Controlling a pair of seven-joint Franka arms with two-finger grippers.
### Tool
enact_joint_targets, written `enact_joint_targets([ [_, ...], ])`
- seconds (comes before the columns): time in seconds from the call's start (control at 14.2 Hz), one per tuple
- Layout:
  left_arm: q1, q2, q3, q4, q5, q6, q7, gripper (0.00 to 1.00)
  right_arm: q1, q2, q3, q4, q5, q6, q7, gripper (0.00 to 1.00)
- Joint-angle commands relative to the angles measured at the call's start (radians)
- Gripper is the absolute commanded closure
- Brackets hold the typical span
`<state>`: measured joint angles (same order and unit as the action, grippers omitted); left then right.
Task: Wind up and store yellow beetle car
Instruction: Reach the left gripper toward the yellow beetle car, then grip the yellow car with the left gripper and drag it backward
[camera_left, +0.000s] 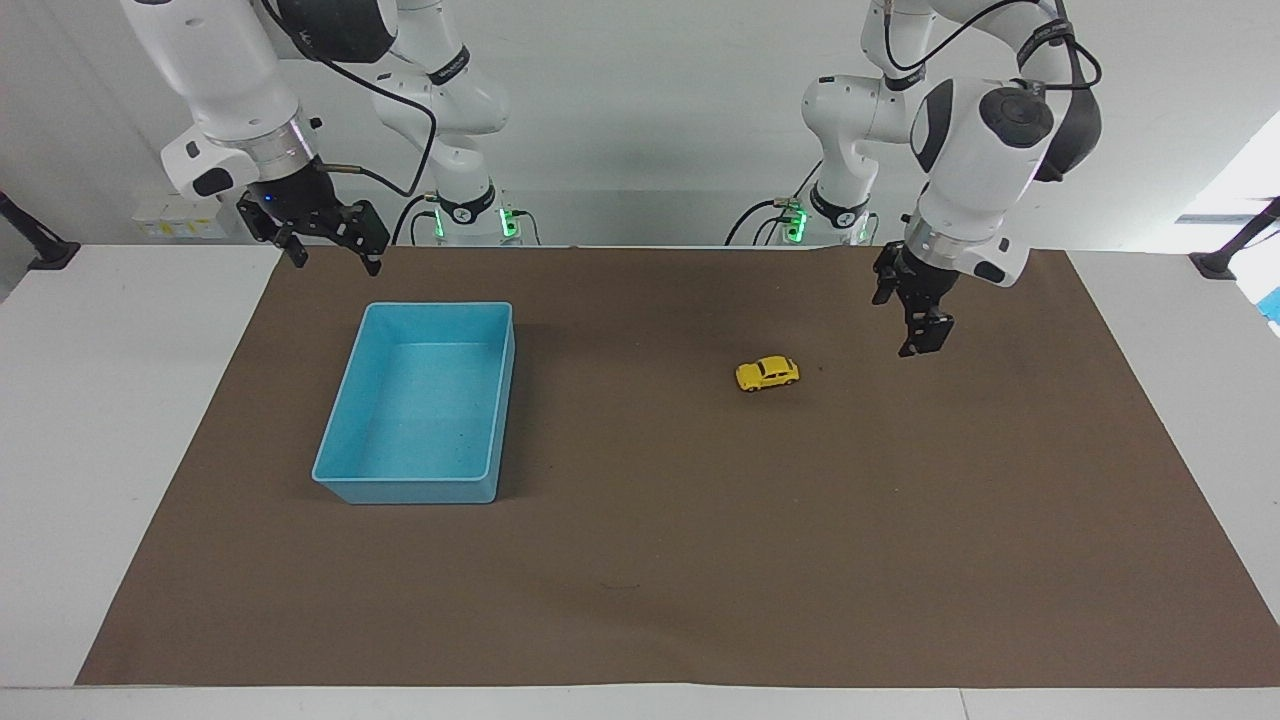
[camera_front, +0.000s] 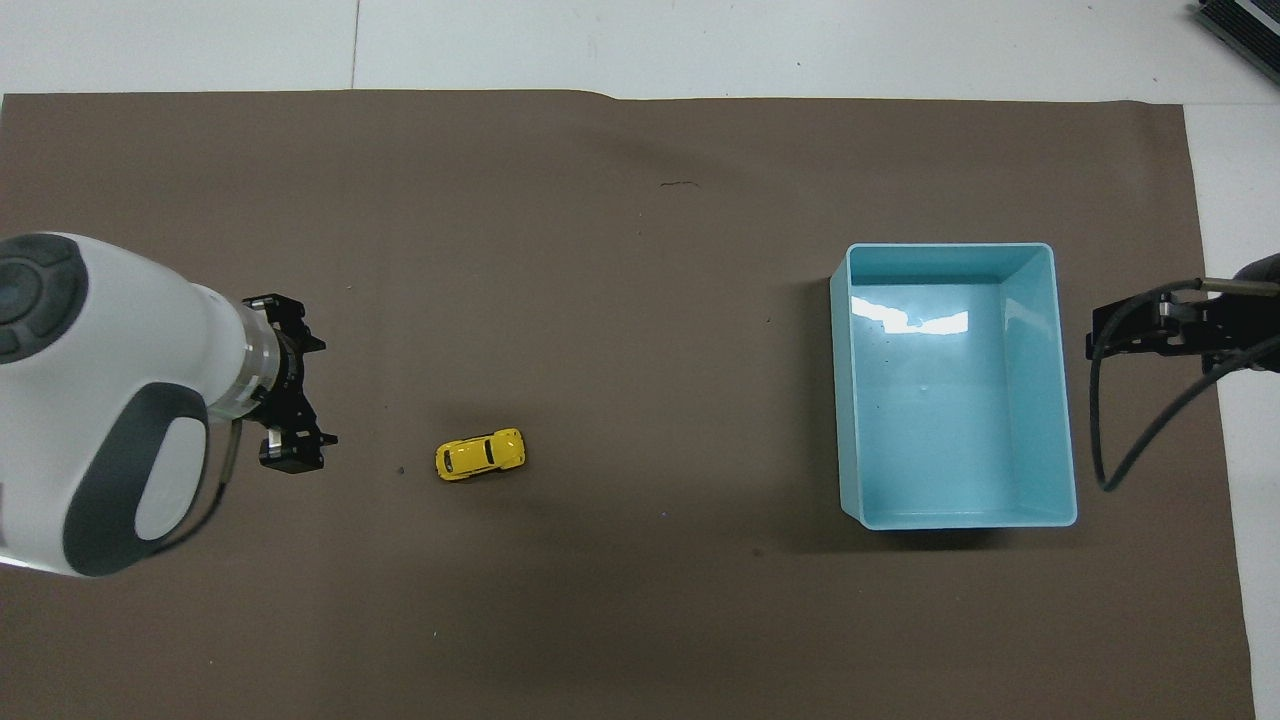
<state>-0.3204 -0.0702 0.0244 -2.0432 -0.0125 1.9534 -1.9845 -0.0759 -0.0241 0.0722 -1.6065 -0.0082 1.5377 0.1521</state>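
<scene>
The yellow beetle car stands on its wheels on the brown mat, toward the left arm's end of the table; it also shows in the overhead view. My left gripper is open and empty. It hangs in the air over the mat beside the car, on the side toward the left arm's end, and shows in the overhead view too. My right gripper is open and empty, and waits raised by the blue bin's outer long side. Only part of it shows in the overhead view.
The blue bin is empty and stands toward the right arm's end of the table. The brown mat covers most of the white table. A cable hangs from the right arm beside the bin.
</scene>
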Motion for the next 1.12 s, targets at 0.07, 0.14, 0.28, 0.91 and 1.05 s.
enact_joint_targets([
  [0.07, -0.097, -0.033, 0.017, -0.161, -0.047, 0.151, -0.068, 0.00, -0.015, -0.002, 0.009, 0.005, 0.017, -0.011, -0.016, 0.00],
  [0.14, -0.124, -0.025, 0.017, -0.205, -0.050, 0.216, -0.091, 0.00, -0.015, -0.002, 0.011, 0.005, 0.017, -0.011, -0.016, 0.00],
  [0.28, -0.155, -0.020, 0.017, -0.297, -0.061, 0.347, -0.141, 0.00, -0.015, -0.002, 0.009, 0.005, 0.017, -0.011, -0.016, 0.00],
  [0.91, -0.223, 0.113, 0.019, -0.338, -0.063, 0.564, -0.303, 0.00, -0.015, -0.002, 0.009, 0.005, 0.017, -0.011, -0.016, 0.00],
  [1.05, -0.226, 0.115, 0.019, -0.338, -0.061, 0.562, -0.301, 0.12, -0.015, -0.002, 0.009, 0.005, 0.017, -0.011, -0.016, 0.00],
])
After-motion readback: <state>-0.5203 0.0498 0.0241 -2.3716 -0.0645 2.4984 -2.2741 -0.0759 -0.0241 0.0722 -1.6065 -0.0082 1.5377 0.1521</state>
